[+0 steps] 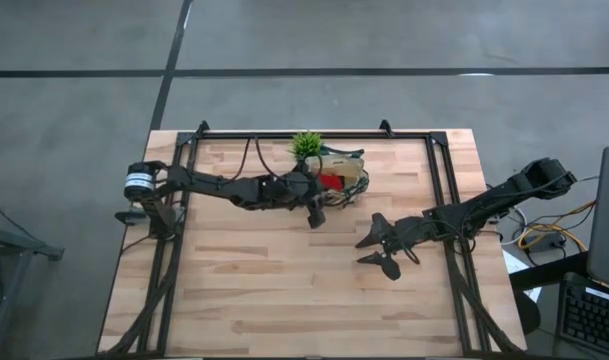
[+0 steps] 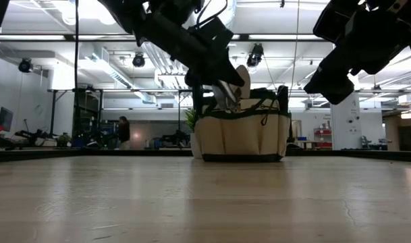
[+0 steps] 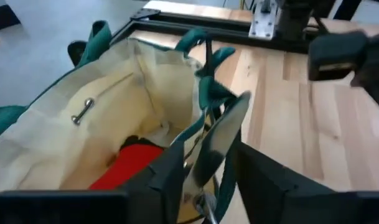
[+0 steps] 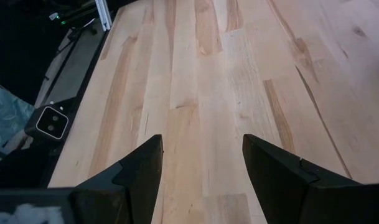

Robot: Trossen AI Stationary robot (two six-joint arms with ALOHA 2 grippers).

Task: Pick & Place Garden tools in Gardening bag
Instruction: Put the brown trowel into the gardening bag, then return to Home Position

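With the red soft lump already inside the beige green-trimmed fabric bag, the left gripper opens at a silver metal trowel over its opening; the right gripper waits, fingers apart, empty

2 dark jointed arms, black cables

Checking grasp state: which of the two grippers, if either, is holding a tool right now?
The left gripper, at the gardening bag, is opening at a silver trowel, not gripping it. The right gripper hangs open over bare table, holding nothing.
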